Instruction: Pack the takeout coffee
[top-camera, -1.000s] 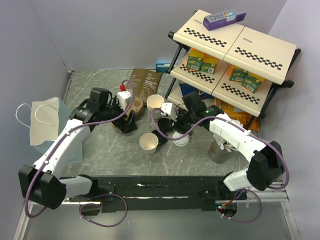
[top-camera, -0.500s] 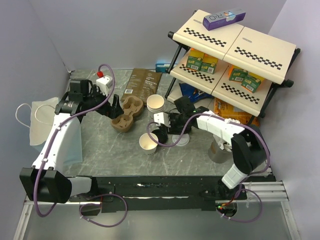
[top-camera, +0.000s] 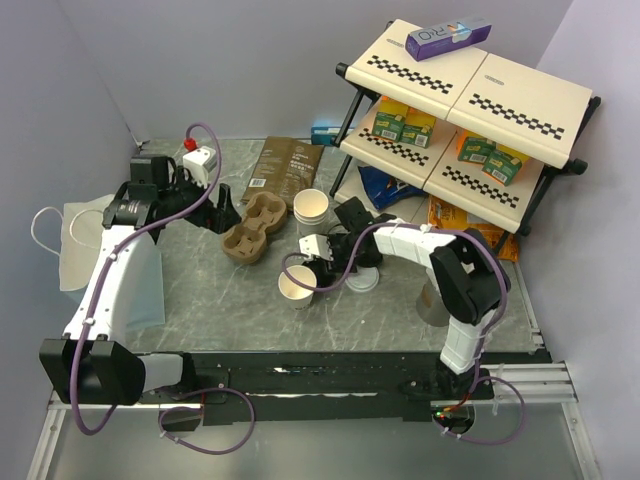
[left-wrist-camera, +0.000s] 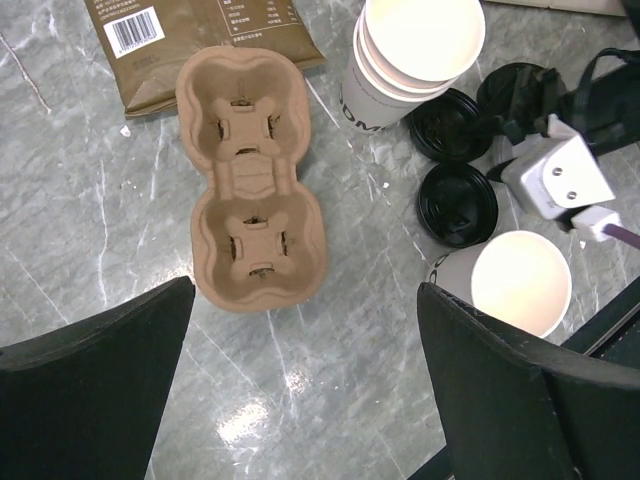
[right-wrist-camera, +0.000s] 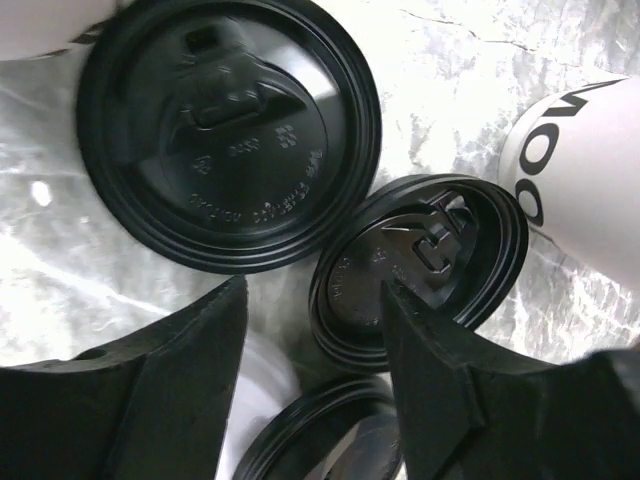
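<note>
R pincer (right-wrist-camera: 312, 300) open over black lid (right-wrist-camera: 432, 262); L pincer (left-wrist-camera: 305, 290) open above carrier (left-wrist-camera: 250, 180).

Grey marbled table top (left-wrist-camera: 90, 260), veined white.
Moulded-pulp cup carrier (left-wrist-camera: 250, 180): plain brown.
Flat coffee pouch (left-wrist-camera: 200, 30): dark brown, white print, white barcode patch.
Paper takeout cups (left-wrist-camera: 520, 282): white outside, tan inside, dark lettering.
Round plastic lids (right-wrist-camera: 225, 130): black, one translucent.
Shelf panels (top-camera: 520, 85): cream, with black-and-white chequered strips.
Rectangular carton (top-camera: 448, 38): purple, pale lettering.
Small boxes (top-camera: 405, 122): green and yellow.

Bright even light, soft shadows, glare patches on the table (left-wrist-camera: 240, 425), sharp focus
</note>
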